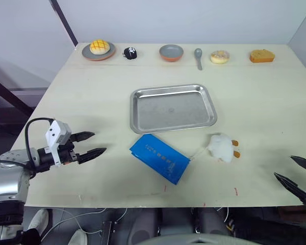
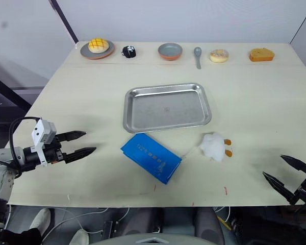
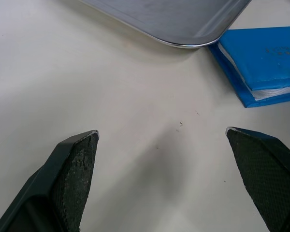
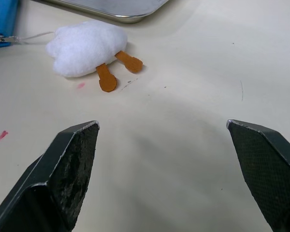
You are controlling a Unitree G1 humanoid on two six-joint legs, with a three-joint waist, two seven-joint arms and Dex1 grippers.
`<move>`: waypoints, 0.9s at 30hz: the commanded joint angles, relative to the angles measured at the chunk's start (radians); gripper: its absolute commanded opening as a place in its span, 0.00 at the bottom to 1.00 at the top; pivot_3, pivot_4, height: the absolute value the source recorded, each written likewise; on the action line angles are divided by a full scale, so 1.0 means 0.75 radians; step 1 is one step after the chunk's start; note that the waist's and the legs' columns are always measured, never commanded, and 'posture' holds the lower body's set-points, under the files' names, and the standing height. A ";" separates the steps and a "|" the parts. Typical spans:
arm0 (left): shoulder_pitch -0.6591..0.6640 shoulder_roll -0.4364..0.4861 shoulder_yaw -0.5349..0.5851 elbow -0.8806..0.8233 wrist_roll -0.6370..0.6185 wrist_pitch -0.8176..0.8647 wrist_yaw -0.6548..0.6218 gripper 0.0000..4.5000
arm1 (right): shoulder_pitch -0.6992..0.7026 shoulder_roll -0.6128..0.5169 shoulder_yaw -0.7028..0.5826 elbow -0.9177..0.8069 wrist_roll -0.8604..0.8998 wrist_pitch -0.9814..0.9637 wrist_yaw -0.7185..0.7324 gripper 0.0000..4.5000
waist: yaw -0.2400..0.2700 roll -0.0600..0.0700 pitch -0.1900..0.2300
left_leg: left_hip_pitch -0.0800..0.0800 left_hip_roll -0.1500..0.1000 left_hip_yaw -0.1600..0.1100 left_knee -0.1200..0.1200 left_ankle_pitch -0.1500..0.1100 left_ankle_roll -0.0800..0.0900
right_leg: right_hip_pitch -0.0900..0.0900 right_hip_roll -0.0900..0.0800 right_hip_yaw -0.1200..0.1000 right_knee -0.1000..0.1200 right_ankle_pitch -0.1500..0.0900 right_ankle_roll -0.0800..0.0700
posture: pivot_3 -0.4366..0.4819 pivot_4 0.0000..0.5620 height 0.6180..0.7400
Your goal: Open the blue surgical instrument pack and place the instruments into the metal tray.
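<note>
A: What lies on the pale tabletop (image 1: 92,92)?
B: The metal tray (image 1: 172,107) at centre, and the blue surgical instrument pack (image 1: 159,157) closed just in front of it, beside a white plush toy (image 1: 222,147). Grey walls behind.
A: Fingers?
B: The left gripper (image 1: 90,144) and right gripper (image 1: 295,170) are both spread wide, holding nothing.

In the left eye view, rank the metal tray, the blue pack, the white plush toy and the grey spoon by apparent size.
1. metal tray
2. blue surgical instrument pack, nearer the camera yet clearly smaller
3. white plush toy
4. grey spoon, smallest, though farthest away
</note>
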 commanded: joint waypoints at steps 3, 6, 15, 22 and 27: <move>-0.030 -0.002 0.029 0.051 0.009 -0.079 -0.021 1.00 | 0.008 -0.005 -0.025 -0.027 0.028 0.017 -0.005 0.99 | 0.000 0.000 0.000 | 0.000 0.000 0.000 0.000 0.000 0.000 | 0.000 0.000 0.000 0.000 0.000 0.000 | 0.48 0.27 0.94; -0.046 -0.005 0.021 0.087 0.018 -0.105 -0.026 1.00 | -0.002 -0.010 -0.025 -0.016 0.029 0.025 0.000 0.99 | 0.000 0.000 0.000 | 0.000 0.000 0.000 0.000 0.000 0.000 | 0.000 0.000 0.000 0.000 0.000 0.000 | 0.48 0.27 0.94; -0.169 -0.006 -0.029 0.203 0.059 -0.172 -0.071 1.00 | -0.007 -0.001 -0.008 -0.091 0.059 0.036 0.032 0.99 | 0.001 0.000 0.000 | 0.000 0.000 0.000 0.000 0.000 0.000 | 0.000 0.002 0.000 0.001 0.000 0.000 | 0.48 0.27 0.94; -0.286 0.001 -0.120 0.279 0.075 -0.155 -0.210 1.00 | 0.047 -0.008 0.126 -0.384 -0.002 0.160 -0.080 0.99 | 0.001 0.000 0.000 | 0.000 0.000 0.001 0.001 0.000 0.000 | -0.001 0.003 0.000 0.002 0.000 0.000 | 0.48 0.27 0.94; -0.386 -0.032 -0.193 0.357 0.121 -0.195 -0.265 0.76 | 0.057 -0.022 0.265 -0.579 -0.036 0.260 -0.149 1.00 | 0.002 0.000 0.000 | 0.000 -0.003 0.001 0.001 0.000 0.000 | -0.001 0.006 0.001 0.002 0.000 0.000 | 0.48 0.27 0.94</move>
